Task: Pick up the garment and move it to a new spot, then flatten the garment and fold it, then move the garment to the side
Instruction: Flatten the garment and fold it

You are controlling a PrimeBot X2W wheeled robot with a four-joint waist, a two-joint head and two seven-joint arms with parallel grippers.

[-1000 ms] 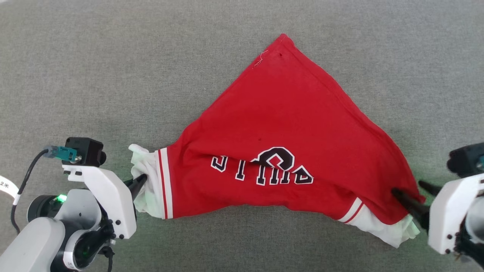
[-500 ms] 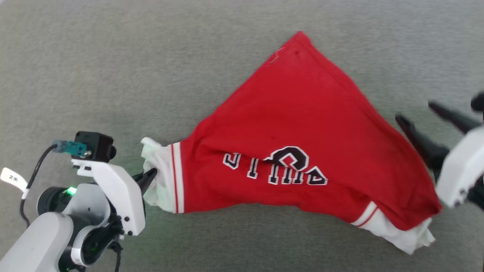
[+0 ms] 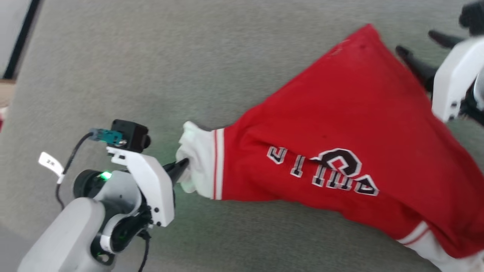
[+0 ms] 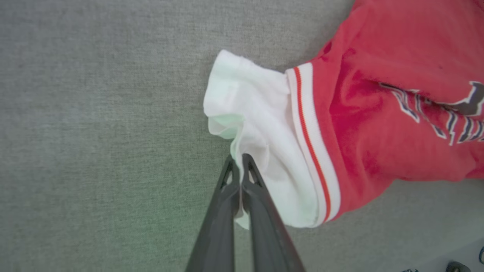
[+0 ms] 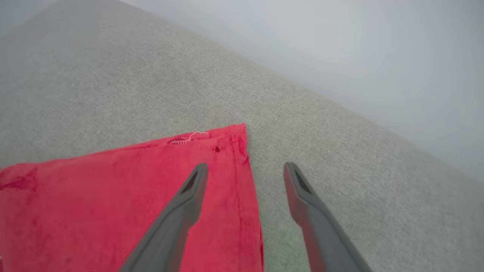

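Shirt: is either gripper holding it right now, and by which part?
The left gripper is shut on the shirt, pinching the edge of its white sleeve. The right gripper is open by the red corner, holding nothing.

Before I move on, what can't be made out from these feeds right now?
- Head view: the second sleeve of the garment runs off the bottom-right corner.
- Head view: the lettering is partly tucked under a crease, not fully readable.
- Left wrist view: the shut left gripper hides how much fabric it pinches.
- Right wrist view: past the open right gripper, everything beyond the grey surface is blurred.
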